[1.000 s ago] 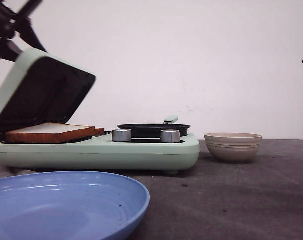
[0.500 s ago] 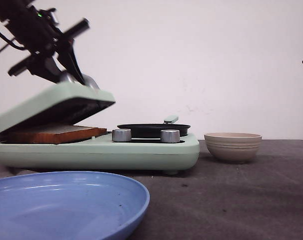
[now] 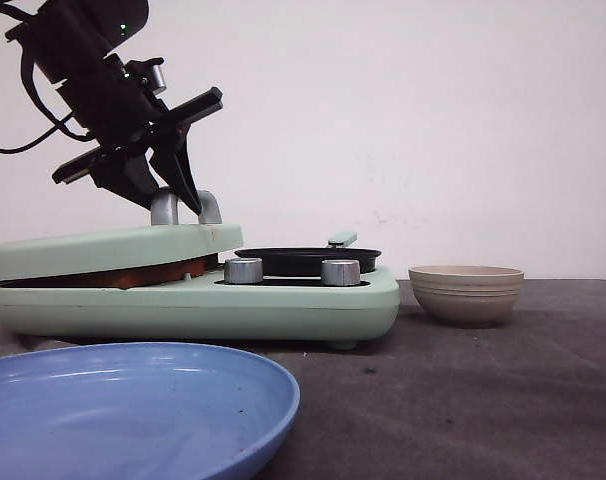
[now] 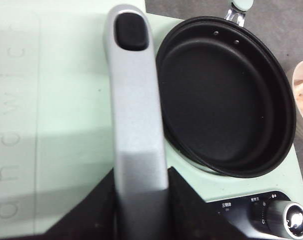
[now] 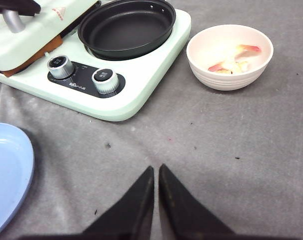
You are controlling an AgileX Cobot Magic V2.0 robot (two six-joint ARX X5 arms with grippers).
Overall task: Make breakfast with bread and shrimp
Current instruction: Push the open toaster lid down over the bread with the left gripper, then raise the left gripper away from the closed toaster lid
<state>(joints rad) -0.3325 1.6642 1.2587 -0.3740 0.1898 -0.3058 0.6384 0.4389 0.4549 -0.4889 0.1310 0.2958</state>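
The pale green sandwich maker [image 3: 283,300] has its lid [image 3: 113,248] down over the bread, of which only a brown crust edge [image 3: 153,272] shows in the gap, also visible as the bread [image 5: 46,47] in the right wrist view. My left gripper [image 3: 178,195] is shut on the lid's silver handle [image 4: 136,115], one black finger on each side. The shrimp [image 5: 240,51] lie as red-orange pieces in the beige ribbed bowl [image 5: 229,75] right of the appliance. My right gripper [image 5: 156,170] is shut, empty, hovering over the grey cloth in front of the bowl.
A black round pan [image 3: 307,260] sits in the appliance's right half, behind two silver knobs [image 5: 104,80]. A blue plate [image 3: 133,410] lies at the near left. The beige bowl [image 3: 466,293] stands just right of the appliance.
The lid swung down from wide open to almost flat over the bread, my left gripper coming down with it on the handle. The right gripper stayed put.
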